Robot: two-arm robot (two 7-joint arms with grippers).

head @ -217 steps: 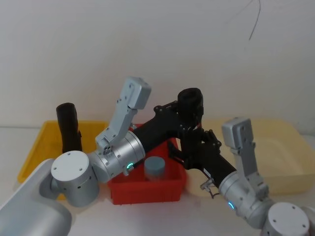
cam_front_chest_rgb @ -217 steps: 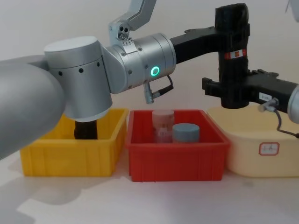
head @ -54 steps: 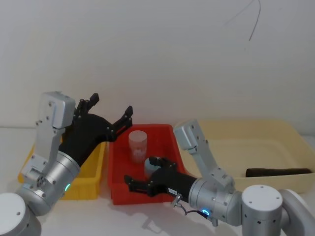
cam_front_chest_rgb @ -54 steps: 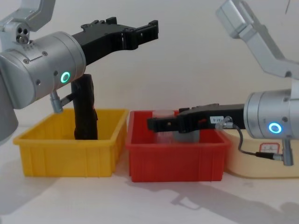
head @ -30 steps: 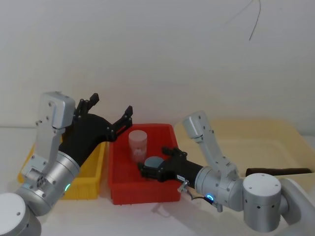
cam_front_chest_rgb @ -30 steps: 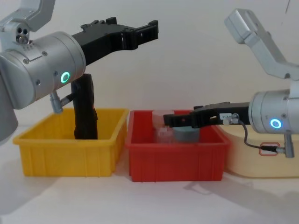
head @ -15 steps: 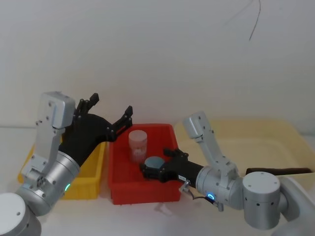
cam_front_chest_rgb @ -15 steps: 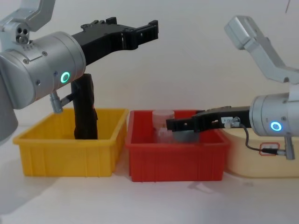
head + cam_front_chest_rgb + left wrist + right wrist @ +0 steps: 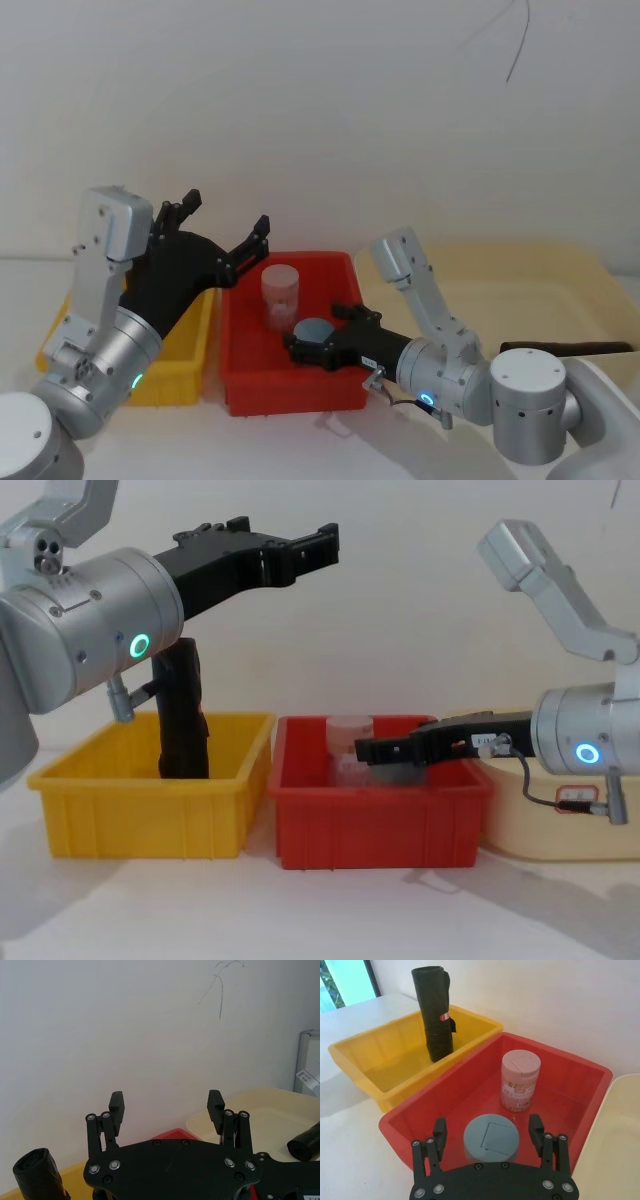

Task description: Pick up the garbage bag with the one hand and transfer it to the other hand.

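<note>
On a white tabletop (image 9: 300,910) before a bare white wall (image 9: 330,110), three plastic bins sit in a row: yellow bin (image 9: 150,810), red bin (image 9: 375,825) and cream tub (image 9: 560,825). One slim, column-shaped black garbage bag (image 9: 434,1012) stands upright in the yellow bin, at 9 o'clock from the red bin's two round jars: pink-lidded jar (image 9: 520,1080) and grey-lidded jar (image 9: 491,1136). The left gripper (image 9: 300,550) hangs wide open and empty above, while the right gripper (image 9: 488,1132) is spread open around the grey-lidded jar, holding nothing.

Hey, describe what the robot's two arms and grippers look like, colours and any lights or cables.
Both arms are silver-grey round cylinders ending in flat black grippers studded with silver screws. The left gripper sits on an arm with a green glowing ring; the right gripper sits on an arm with a blue glowing ring, a thin black cable looping beneath it and a small white label on the black part.
</note>
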